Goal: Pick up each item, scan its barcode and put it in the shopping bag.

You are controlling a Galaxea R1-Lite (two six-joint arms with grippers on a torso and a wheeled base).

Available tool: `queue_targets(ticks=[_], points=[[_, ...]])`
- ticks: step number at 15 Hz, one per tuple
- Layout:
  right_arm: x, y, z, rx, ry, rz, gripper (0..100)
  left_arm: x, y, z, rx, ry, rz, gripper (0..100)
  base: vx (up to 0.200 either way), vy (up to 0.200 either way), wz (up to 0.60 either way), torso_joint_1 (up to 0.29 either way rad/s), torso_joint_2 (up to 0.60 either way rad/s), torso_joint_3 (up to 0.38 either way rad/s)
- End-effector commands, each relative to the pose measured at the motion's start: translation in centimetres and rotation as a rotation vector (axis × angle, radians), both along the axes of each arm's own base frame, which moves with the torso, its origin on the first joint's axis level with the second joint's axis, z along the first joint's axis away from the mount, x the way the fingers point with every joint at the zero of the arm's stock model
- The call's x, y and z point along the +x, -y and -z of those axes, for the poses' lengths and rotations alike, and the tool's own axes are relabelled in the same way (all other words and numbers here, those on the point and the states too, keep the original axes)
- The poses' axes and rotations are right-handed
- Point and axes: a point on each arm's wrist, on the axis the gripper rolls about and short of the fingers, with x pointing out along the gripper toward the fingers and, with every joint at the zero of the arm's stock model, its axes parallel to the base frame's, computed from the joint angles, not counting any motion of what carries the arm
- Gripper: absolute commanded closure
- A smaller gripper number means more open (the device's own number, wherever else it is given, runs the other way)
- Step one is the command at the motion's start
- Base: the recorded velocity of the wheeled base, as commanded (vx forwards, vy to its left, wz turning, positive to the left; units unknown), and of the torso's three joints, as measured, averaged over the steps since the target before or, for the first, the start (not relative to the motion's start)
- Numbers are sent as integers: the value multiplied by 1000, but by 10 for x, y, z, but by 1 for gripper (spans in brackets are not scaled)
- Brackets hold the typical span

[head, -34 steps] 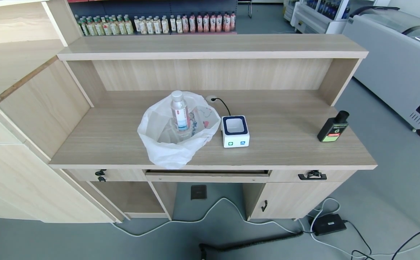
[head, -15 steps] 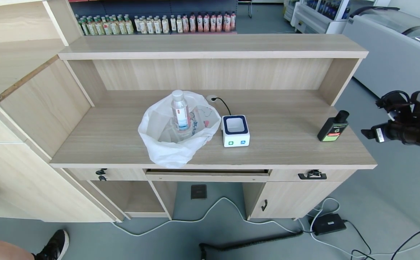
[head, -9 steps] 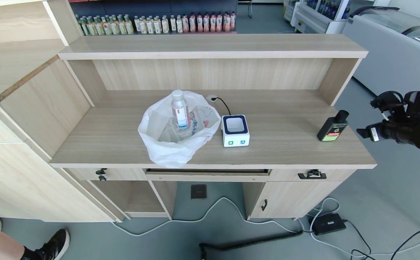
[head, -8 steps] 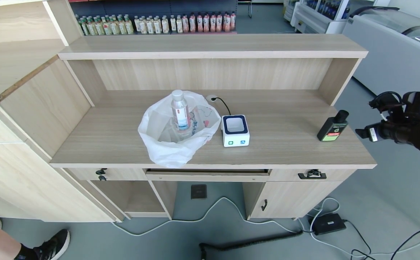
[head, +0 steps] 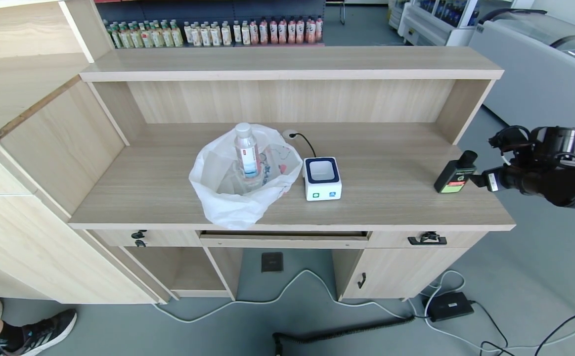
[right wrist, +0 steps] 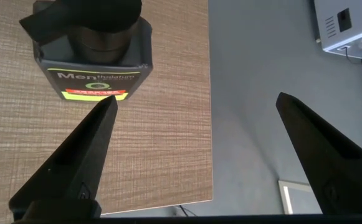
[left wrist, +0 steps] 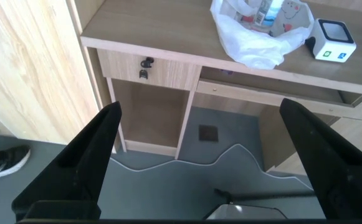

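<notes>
Dark bottle [head: 456, 173]: stands upright near the counter's 3 o'clock end, close to the edge, well apart from the other goods; black cap on top, green and red label facing the robot.
Right gripper [right wrist: 196, 155]: held at the dark bottle's 3 o'clock side, just beside it, out past the counter's end; its jaws are spread wide with nothing between them. The bottle sits ahead of one of its fingers [right wrist: 75, 162] rather than centred in the gap; whether that finger touches it cannot be told.
Shopping bag [head: 240, 198]: white plastic, mouth open, sitting left of centre on the counter with its lower fold reaching the 6 o'clock edge.
Clear bottle [head: 246, 151]: upright inside the shopping bag, white cap and neck rising above the rim.
Scanner [head: 321, 179]: small white box with a dark-framed window on top, at the bag's 3 o'clock, just beside it; a black cable runs from it toward 12 o'clock.
Left gripper [left wrist: 199, 162]: out in front of the counter's 6 to 7 o'clock side, above worktop height; jaws wide apart and empty.
Counter [head: 391, 163]: pale wood worktop with a raised shelf along 12 o'clock.
Drinks shelf [head: 208, 33]: rows of bottles beyond the counter at 12 o'clock.
</notes>
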Motion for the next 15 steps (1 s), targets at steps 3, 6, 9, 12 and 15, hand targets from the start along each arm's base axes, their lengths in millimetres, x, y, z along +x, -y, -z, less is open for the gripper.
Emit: queue_targets(ticks=[3,6,9,12,15], points=[[11,-8,11,16,-11,-18,0,0,0,0,-1,1,0,0,0,0,0,0,0,0],[23,-13,15,43,11,-26,0,0,0,0,-1,1,-1,0,0,0,0,0,0,0],[32,-15,17,41,22,-36,0,0,0,0,-1,1,0,0,0,0,0,0,0,0],[37,-21,22,46,20,-48,0,0,0,0,-1,1,0,0,0,0,0,0,0,0],[40,-33,25,78,23,-63,0,0,0,0,-1,1,0,0,0,0,0,0,0,0]])
